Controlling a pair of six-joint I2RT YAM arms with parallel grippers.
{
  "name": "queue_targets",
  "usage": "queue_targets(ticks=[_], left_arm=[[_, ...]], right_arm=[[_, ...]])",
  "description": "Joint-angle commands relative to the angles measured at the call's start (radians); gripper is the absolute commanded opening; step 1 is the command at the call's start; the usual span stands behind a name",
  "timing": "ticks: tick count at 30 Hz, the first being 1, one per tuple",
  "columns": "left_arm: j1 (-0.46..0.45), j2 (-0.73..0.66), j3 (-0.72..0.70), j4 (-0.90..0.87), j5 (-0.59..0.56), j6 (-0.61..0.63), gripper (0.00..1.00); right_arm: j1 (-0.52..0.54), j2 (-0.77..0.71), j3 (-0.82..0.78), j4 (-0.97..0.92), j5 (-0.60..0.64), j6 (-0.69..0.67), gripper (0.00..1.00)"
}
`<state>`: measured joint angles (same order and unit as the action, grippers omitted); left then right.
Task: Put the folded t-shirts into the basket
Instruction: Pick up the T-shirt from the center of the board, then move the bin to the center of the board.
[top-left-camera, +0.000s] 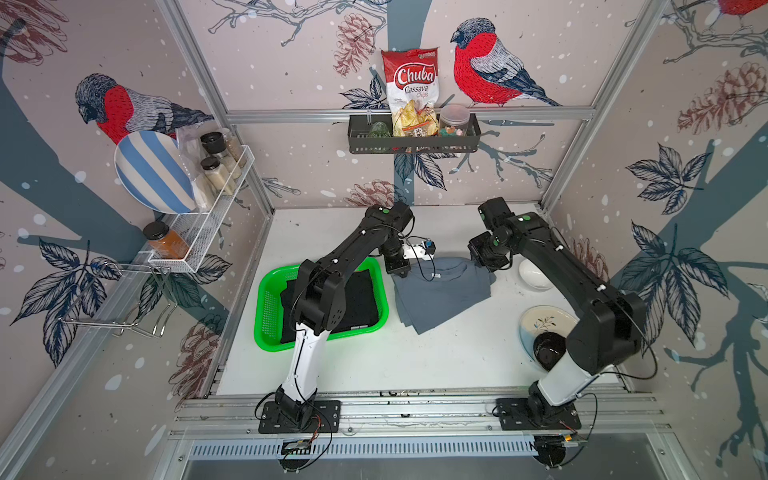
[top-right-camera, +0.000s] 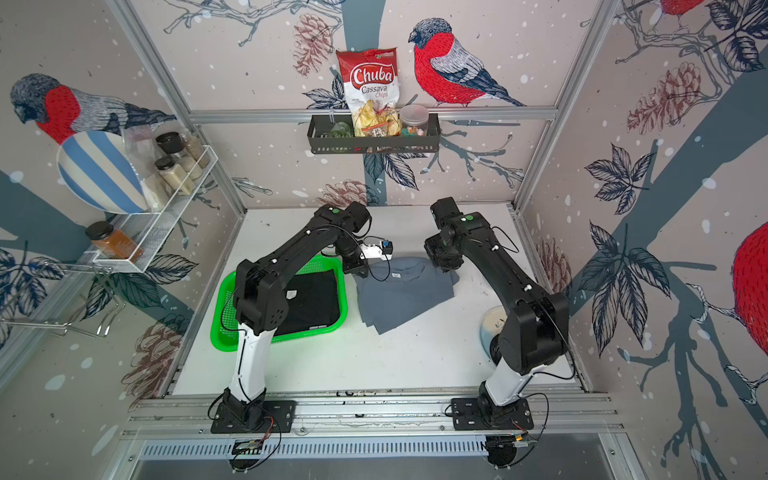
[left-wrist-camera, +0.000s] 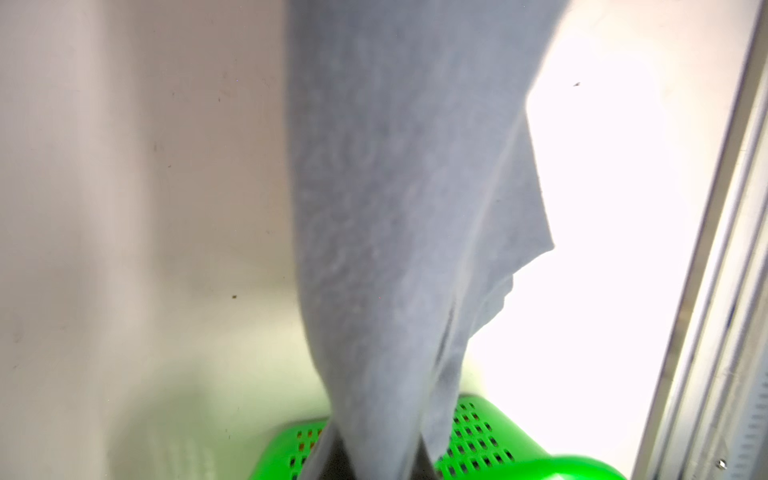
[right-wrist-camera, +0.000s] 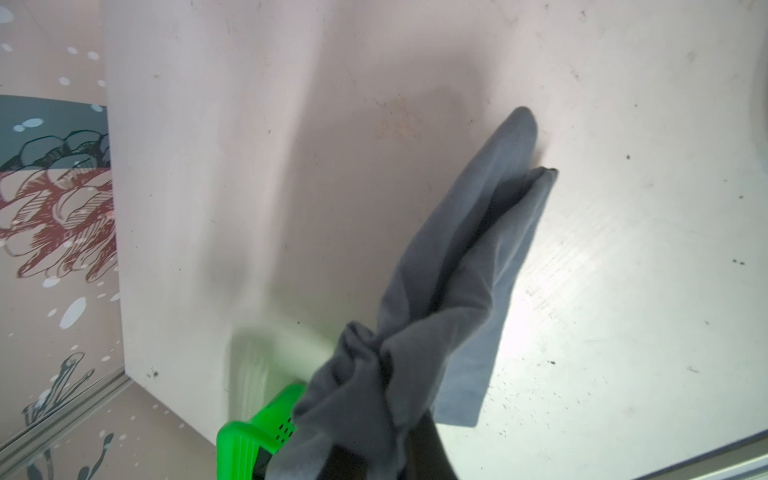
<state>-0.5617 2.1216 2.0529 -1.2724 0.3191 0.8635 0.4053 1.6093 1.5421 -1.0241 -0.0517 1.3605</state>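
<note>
A slate grey folded t-shirt (top-left-camera: 444, 295) (top-right-camera: 405, 293) hangs over mid-table, just right of the bright green basket (top-left-camera: 266, 299) (top-right-camera: 220, 316). A black folded t-shirt (top-left-camera: 361, 299) (top-right-camera: 316, 299) lies flat inside the basket. My left gripper (top-left-camera: 397, 270) (top-right-camera: 357, 270) is shut on the grey shirt's far left corner. My right gripper (top-left-camera: 484, 266) (top-right-camera: 446, 266) is shut on its far right corner. In both wrist views the grey cloth (left-wrist-camera: 395, 208) (right-wrist-camera: 457, 270) bunches at the jaws and hangs away from them, hiding the fingers. The basket's mesh wall (left-wrist-camera: 478, 440) (right-wrist-camera: 249, 436) shows behind it.
A white bowl (top-left-camera: 534, 276) sits right of the grey shirt. Nearer the front, a patterned plate (top-left-camera: 540, 322) carries a black bowl (top-left-camera: 548, 349) under the right arm. A white mesh rack (top-left-camera: 208, 232) hangs on the left wall. A black shelf (top-left-camera: 411, 143) hangs on the back wall.
</note>
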Motion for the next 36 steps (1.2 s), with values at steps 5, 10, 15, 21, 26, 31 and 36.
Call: queue_targets(ticks=[5,10,15,21,26,31,36], left_arm=[[-0.018,-0.199,-0.036,-0.145,0.027,-0.014,0.00],[-0.018,-0.395,-0.122,-0.211,-0.033,0.028,0.00],[-0.018,-0.635,-0.284,-0.264,-0.206,0.113,0.00],[0.038,-0.869,-0.397,-0.376,-0.349,0.162,0.00],[0.180,-1.001,-0.401,-0.497,-0.317,0.266,0.00],[0.307,-1.090,-0.528,-0.510,-0.335,0.383,0.00],[0.462,-1.095,-0.714,-0.401,-0.329,0.464,0.00]], right_arm=[[0.118,-0.204,-0.020,0.033,0.047,0.065,0.07],[0.252,-0.259,-0.007,0.063,0.093,0.142,0.07],[0.410,-0.266,-0.008,0.135,0.168,0.231,0.06],[0.600,-0.195,-0.011,0.307,0.205,0.332,0.01],[0.713,-0.036,0.119,0.328,0.187,0.358,0.00],[0.773,0.170,0.235,0.296,0.121,0.406,0.00],[0.771,0.361,0.339,0.307,0.037,0.407,0.00]])
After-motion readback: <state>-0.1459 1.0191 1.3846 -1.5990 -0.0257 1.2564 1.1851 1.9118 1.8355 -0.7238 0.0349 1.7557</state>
